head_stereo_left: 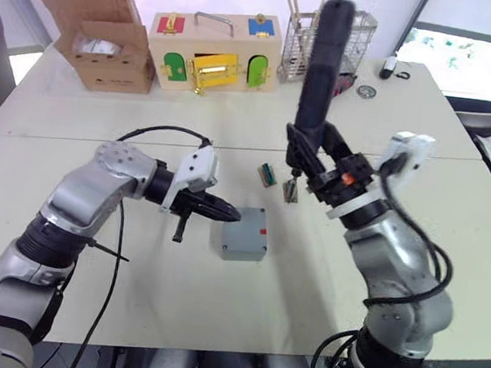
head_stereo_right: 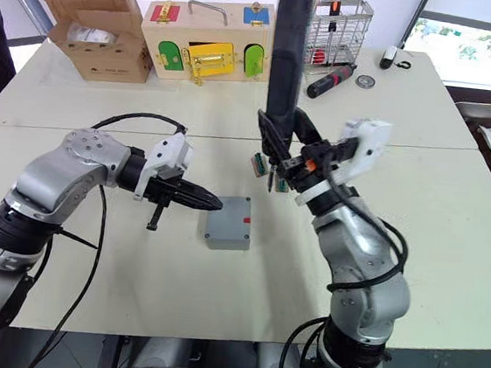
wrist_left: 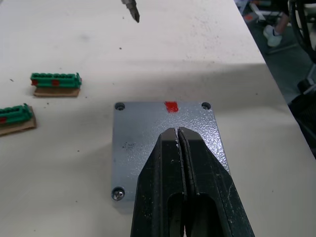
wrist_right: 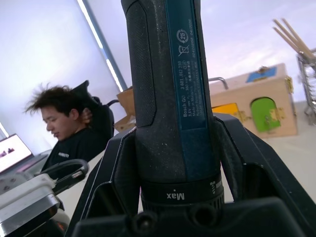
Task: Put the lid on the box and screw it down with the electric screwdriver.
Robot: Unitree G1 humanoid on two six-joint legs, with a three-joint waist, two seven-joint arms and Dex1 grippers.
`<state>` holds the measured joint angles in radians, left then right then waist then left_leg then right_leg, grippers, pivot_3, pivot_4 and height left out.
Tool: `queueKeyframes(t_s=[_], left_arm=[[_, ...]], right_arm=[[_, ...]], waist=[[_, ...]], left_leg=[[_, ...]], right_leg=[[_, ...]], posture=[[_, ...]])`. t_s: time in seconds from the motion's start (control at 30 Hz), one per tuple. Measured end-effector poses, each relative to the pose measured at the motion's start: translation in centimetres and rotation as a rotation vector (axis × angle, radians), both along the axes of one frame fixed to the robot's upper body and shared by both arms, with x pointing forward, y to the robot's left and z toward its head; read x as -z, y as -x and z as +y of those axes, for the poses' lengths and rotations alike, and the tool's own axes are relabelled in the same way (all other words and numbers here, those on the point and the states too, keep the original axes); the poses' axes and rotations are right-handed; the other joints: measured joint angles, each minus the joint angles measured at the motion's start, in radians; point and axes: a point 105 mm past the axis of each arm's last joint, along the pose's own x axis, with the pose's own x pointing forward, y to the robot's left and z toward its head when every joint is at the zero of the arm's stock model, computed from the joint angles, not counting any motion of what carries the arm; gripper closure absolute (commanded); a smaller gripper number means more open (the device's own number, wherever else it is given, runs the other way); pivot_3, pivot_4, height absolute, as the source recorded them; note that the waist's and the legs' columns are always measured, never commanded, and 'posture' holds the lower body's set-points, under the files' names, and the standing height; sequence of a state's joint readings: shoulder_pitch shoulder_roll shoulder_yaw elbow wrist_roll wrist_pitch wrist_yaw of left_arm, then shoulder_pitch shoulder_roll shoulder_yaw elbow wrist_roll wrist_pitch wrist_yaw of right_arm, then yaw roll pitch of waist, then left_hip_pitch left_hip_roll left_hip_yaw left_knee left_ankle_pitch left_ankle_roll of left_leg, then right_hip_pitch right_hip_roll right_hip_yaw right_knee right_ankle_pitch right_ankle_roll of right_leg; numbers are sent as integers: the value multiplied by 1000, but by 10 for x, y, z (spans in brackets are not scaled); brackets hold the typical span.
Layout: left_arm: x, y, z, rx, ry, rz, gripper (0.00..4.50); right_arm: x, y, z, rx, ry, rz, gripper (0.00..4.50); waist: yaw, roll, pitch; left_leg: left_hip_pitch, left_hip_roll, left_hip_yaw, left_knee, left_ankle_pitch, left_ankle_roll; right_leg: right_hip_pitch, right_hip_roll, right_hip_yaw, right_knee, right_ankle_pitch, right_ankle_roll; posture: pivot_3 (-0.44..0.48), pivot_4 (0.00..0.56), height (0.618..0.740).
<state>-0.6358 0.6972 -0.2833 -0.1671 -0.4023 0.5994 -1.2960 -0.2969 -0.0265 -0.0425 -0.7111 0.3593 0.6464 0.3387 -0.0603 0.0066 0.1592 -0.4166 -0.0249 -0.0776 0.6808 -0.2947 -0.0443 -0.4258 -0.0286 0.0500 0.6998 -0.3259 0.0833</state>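
Lid (wrist_left: 165,148) sits on box (head_stereo_left: 245,235) at frame center, under left gripper (head_stereo_left: 234,211), fingers together. Right gripper (head_stereo_left: 317,170) clamps the electric screwdriver (head_stereo_left: 321,69) upright, center-right.

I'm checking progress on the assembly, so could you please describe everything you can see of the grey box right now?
The box is a small square grey enclosure of speckled plastic, lying flat on the white table. The lid already sits on it, with a red mark at one edge and screw holes at the corners; one corner shows a screw. The left gripper, fingers shut, rests over the lid's middle. The electric screwdriver, upright in the right gripper, is clear of it.
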Motion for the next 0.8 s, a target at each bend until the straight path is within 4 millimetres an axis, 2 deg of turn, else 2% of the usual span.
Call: queueKeyframes(t_s=[0.3, 0.67, 0.8], left_arm=[[8, -1, 4, -16, -45, -2, 4500], [14, -3, 6, -37, -77, -13, 4500], [21, -1, 8, -33, -77, -20, 4500]], right_arm=[[20, -9, 26, 17, 48, -66, 2552], [45, -15, 34, 38, 58, -45, 2552], [43, -14, 33, 49, 54, -59, 2552]], waist=[[1, 0, 0], [3, 0, 0], [3, 0, 0]], left_leg=[[0, 0, 0, 0, 0, 0], [0, 0, 0, 0, 0, 0], [0, 0, -1, 0, 0, 0]], right_leg=[[0, 0, 0, 0, 0, 0], [0, 0, 0, 0, 0, 0], [0, 0, 0, 0, 0, 0]], posture=[[0, 150, 740], [0, 150, 740], [0, 150, 740]])
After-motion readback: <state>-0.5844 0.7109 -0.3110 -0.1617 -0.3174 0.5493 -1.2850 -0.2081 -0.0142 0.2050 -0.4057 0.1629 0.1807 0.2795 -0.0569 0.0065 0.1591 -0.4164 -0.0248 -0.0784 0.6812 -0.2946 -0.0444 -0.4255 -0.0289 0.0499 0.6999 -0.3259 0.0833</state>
